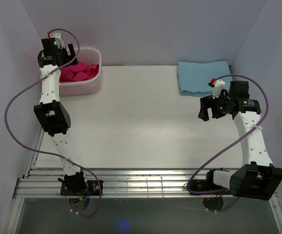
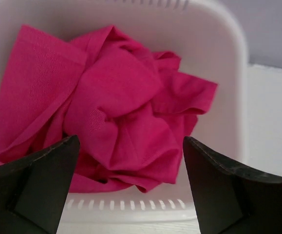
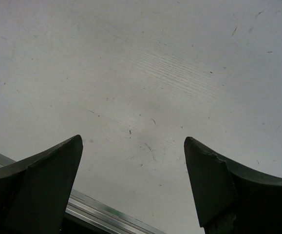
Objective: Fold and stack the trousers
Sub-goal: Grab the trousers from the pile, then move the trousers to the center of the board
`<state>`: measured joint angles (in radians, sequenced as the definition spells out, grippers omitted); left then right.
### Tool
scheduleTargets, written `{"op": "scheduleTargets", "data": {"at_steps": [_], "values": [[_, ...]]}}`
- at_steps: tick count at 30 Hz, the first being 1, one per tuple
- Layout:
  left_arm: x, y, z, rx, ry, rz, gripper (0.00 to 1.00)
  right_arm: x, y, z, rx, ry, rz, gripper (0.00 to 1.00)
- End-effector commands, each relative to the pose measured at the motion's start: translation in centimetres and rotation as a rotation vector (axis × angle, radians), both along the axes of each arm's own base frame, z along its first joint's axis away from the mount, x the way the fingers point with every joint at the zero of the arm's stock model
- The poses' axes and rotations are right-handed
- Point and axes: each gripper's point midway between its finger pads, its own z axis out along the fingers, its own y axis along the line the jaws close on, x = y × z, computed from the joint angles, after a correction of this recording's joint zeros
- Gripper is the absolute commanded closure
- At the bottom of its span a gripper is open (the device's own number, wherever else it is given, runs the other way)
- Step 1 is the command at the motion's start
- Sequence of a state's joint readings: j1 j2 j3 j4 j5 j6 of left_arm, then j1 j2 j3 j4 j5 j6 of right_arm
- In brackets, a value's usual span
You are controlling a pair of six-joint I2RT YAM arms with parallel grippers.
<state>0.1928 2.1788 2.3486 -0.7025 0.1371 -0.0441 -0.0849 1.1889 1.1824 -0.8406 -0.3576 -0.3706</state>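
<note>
Lying crumpled in a white plastic basket (image 1: 93,84) at the table's (image 1: 141,126) far left corner, the magenta trousers (image 2: 106,112) cover most of its floor. The left gripper (image 2: 131,141) hovers over them, fingers wide apart. The right gripper (image 3: 133,141) hangs above the tabletop, fingers likewise apart, near a folded light blue cloth (image 1: 203,77).

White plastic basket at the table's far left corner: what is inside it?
Only the magenta-pink fabric trousers show inside the white plastic basket, crumpled in a heap. They cover most of its floor, so anything beneath them cannot be seen.
</note>
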Motion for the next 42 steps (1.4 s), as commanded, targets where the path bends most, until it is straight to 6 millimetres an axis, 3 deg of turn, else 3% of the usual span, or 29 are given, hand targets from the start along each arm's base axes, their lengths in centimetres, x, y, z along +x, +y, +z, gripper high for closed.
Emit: {"op": "scheduleTargets", "data": {"at_steps": [1, 3, 4, 7, 8, 11, 13, 16, 17, 19, 20, 23, 24, 27, 28, 30, 31, 32, 34, 35, 38, 41, 42], "values": [[0.8, 2.8, -2.7, 0.037, 0.027, 0.091, 0.02, 1.3, -0.1, 0.4, 0.015, 0.002, -0.015, 0.10], [1.5, 3.7, -4.7, 0.057, 0.043, 0.109, 0.02, 1.6, -0.2, -0.5, 0.014, 0.032, -0.019, 0.10], [2.1, 4.0, -7.0, 0.061, 0.074, 0.112, 0.02, 1.7, -0.2, -0.8, 0.012, 0.040, -0.018, 0.10], [3.2, 4.4, -9.9, 0.075, 0.107, 0.105, 0.02, 1.8, -0.3, -2.3, 0.012, 0.073, -0.020, 0.10], [3.7, 4.6, -12.0, 0.092, 0.132, 0.088, 0.02, 1.8, -0.4, -2.7, 0.008, 0.079, -0.024, 0.10], [4.5, 4.9, -14.8, 0.106, 0.156, 0.070, 0.02, 1.5, -0.5, -3.5, 0.001, 0.094, -0.023, 0.10], [4.7, 4.5, -15.6, 0.100, 0.155, 0.036, 0.04, 1.6, -0.6, -3.6, -0.006, 0.087, -0.020, 0.10], [5.2, 4.4, -16.4, 0.092, 0.139, 0.026, 0.17, 1.7, -0.6, -3.5, -0.007, 0.089, -0.021, 0.10], [5.6, 4.2, -16.1, 0.089, 0.120, 0.021, 0.34, 2.0, -0.5, -3.3, -0.002, 0.083, -0.021, 0.10], [6.2, 4.1, -15.1, 0.064, 0.075, 0.011, 0.51, 2.1, -0.6, -3.2, -0.002, 0.083, -0.024, 0.10], [6.4, 3.9, -14.5, 0.054, 0.055, 0.001, 0.69, 2.2, -0.6, -3.2, 0.001, 0.085, -0.024, 0.10], [7.4, 3.6, -9.9, 0.050, -0.065, -0.016, 0.97, 2.4, -0.4, -3.0, 0.013, 0.090, -0.027, 0.09], [7.7, 3.5, -8.2, 0.045, -0.110, -0.012, 1.00, 2.4, -0.4, -2.9, 0.014, 0.085, -0.026, 0.09], [7.9, 2.9, 0.6, 0.054, -0.326, -0.024, 1.00, 2.5, -0.4, -2.4, 0.013, 0.068, -0.026, 0.09], [7.2, 2.7, 5.1, 0.066, -0.417, -0.023, 1.00, 2.5, -0.4, -2.2, 0.010, 0.060, -0.024, 0.09], [6.5, 2.4, 11.4, 0.071, -0.589, -0.018, 1.00, 2.3, -0.4, -1.7, 0.010, 0.045, -0.022, 0.09], [5.7, 2.2, 15.6, 0.088, -0.711, -0.019, 1.00, 2.4, -0.3, -1.5, 0.009, 0.033, -0.018, 0.09], [4.1, 1.7, 19.5, 0.096, -0.797, -0.024, 1.00, 2.3, -0.3, -1.2, 0.009, 0.021, -0.014, 0.09], [2.2, 0.8, 24.6, 0.107, -0.931, -0.042, 1.00, 2.2, -0.2, -0.9, 0.009, 0.006, -0.010, 0.09], [0.4, 0.3, 28.4, 0.126, -1.018, -0.050, 1.00, 2.1, -0.2, -0.9, 0.008, 0.004, -0.004, 0.09], [-3.4, -0.9, 34.6, 0.140, -1.189, -0.067, 1.00, 2.0, -0.2, -0.5, 0.005, -0.013, 0.000, 0.09], [-8.7, -3.0, 40.3, 0.166, -1.356, -0.101, 1.00, 1.9, -0.1, 0.0, 0.005, -0.038, 0.003, 0.10], [-11.3, -4.0, 42.4, 0.178, -1.412, -0.116, 1.00, 1.9, -0.1, 0.0, 0.005, -0.041, 0.004, 0.10]]}}
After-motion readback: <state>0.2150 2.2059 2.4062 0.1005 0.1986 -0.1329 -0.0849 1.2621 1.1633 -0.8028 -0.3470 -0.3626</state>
